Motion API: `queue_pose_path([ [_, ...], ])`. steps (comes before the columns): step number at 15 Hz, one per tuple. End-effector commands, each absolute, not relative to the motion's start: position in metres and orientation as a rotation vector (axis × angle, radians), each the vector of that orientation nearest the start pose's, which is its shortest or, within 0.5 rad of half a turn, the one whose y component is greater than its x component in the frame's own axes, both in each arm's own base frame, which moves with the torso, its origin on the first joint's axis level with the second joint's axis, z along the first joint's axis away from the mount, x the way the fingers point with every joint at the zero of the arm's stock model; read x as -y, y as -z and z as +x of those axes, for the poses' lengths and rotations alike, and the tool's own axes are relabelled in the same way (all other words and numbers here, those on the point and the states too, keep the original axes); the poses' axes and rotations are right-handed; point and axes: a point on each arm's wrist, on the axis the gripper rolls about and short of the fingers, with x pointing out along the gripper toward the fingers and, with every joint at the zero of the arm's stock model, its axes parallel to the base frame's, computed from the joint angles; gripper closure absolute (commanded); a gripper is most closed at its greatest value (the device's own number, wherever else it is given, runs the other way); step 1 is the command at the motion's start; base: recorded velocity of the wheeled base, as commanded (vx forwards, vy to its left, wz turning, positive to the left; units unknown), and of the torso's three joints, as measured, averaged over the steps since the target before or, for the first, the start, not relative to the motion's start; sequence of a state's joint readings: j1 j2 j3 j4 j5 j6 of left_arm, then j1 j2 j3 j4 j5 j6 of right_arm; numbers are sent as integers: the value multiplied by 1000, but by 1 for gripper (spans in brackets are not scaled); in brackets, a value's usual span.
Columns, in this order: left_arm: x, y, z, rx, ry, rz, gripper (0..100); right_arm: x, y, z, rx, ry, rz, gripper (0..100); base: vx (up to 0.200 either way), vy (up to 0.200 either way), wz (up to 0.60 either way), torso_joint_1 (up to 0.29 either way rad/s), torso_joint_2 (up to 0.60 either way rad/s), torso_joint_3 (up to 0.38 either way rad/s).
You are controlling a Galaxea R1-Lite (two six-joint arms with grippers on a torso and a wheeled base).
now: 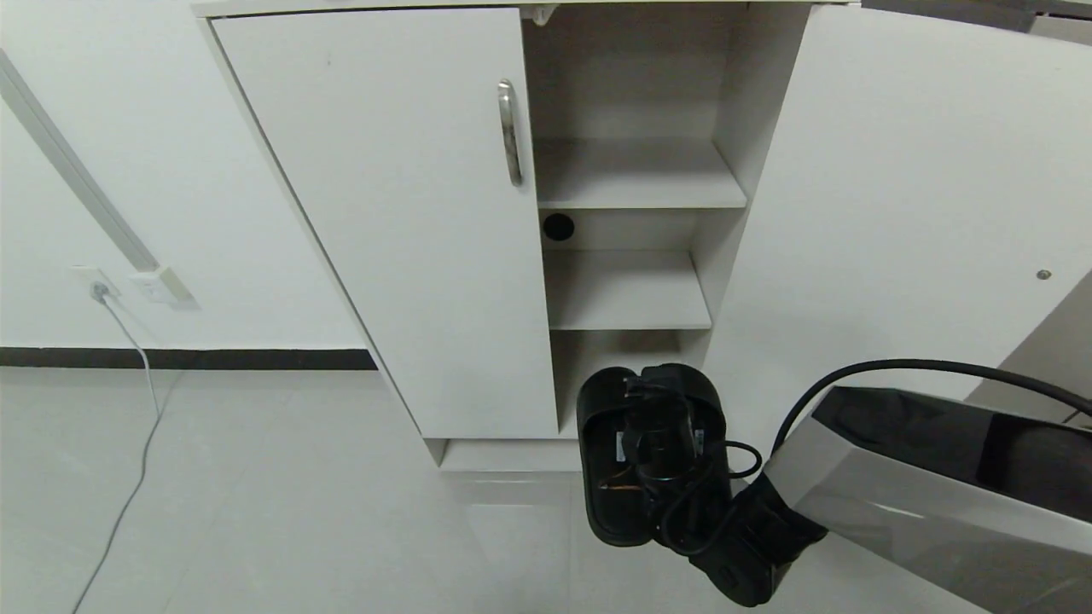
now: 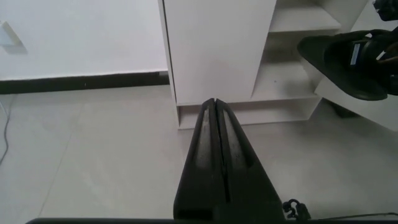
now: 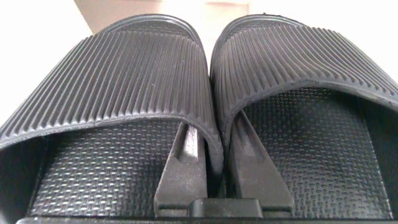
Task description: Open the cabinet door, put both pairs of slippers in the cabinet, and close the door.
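Black slippers (image 1: 601, 486) in right end effector (image 3: 216, 168), toes toward cabinet (image 1: 384, 213) opening.

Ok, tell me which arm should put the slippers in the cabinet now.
Right. The right hand is clamped on the black slippers just in front of the open cabinet. The left hand is shut and empty, farther back over the floor.

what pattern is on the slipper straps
Black, fine parallel ribs on the slippers; best in the right wrist view.
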State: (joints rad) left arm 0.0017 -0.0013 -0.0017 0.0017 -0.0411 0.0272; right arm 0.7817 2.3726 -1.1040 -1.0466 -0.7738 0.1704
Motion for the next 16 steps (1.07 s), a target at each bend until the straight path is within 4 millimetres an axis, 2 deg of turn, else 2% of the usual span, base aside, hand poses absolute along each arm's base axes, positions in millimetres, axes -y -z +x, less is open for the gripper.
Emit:
queue_pose_path([
  [1, 1, -76, -23, 1, 40, 28, 100, -296, -28, 324, -133, 8, -8, 100, 0, 0, 0, 2, -2, -188],
  [5, 1, -76, -23, 1, 40, 28, 100, -292, -40, 331, 38, 16, -18, 100, 0, 0, 0, 4, 6, -159],
  [9, 1, -76, -23, 1, 38, 28, 100, -295, -53, 333, 100, 17, 8, 100, 0, 0, 0, 1, 2, -13],
  [13, 1, -76, -23, 1, 38, 26, 100, -295, -55, 333, 116, 20, 4, 100, 0, 0, 0, 0, 0, 0],
  [16, 1, -76, -23, 1, 38, 26, 100, -295, -55, 334, 114, 20, 2, 100, 200, 0, 0, 7, -1, 1],
])
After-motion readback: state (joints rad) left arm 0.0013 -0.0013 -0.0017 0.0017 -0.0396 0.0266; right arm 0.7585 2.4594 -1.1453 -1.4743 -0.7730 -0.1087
